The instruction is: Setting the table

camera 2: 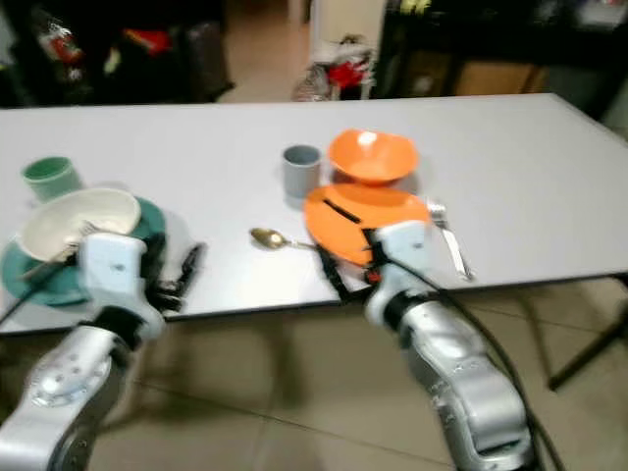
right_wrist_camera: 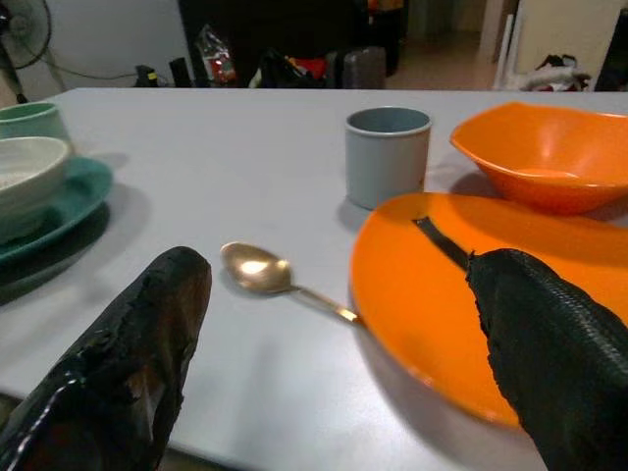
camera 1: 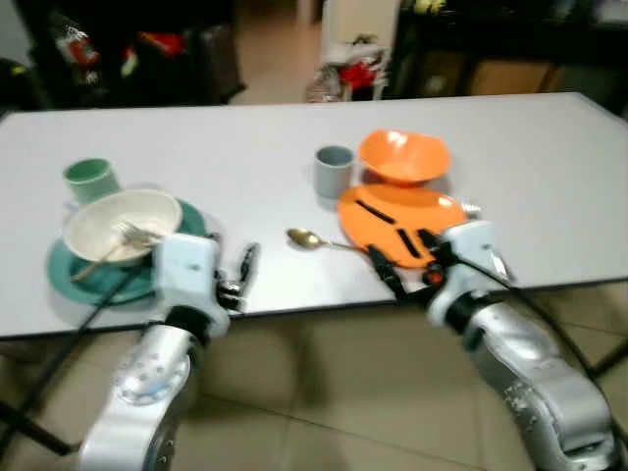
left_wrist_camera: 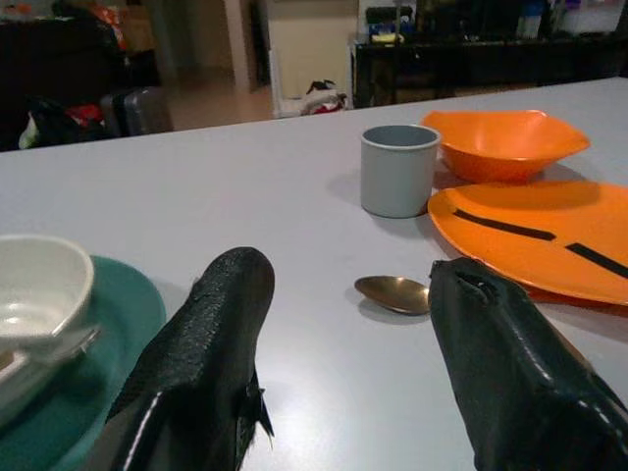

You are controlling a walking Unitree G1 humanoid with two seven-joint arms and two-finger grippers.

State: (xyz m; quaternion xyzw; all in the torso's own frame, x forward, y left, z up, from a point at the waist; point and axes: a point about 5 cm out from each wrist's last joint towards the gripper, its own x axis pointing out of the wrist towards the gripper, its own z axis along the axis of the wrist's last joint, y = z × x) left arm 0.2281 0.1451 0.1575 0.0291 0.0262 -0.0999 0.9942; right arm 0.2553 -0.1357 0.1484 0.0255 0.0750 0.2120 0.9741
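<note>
Both jaws stood spread at the desk's [camera 1: 245, 177] near edge, the gold spoon [camera 1: 312, 239] lying between the grippers.

On the counter [camera 1: 245, 147] we count two plates [camera 1: 402, 218] [camera 1: 69, 270], two bowls [camera 1: 403, 155] [camera 1: 118, 224], two cups [camera 1: 334, 170] [camera 1: 90, 178], two forks [camera 2: 449, 235] [camera 1: 126, 238], one spoon [camera 1: 312, 239].

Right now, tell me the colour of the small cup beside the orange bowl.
The small cup is grey-blue, clearest in the left wrist view.

White table [camera 1: 245, 128], teal plate [camera 1: 69, 270], green cup [camera 1: 90, 177], grey cup [camera 1: 334, 171], gold spoon [camera 1: 312, 239], orange plate [camera 1: 432, 208], orange bowl [camera 1: 403, 157], fork [camera 2: 447, 235]
</note>
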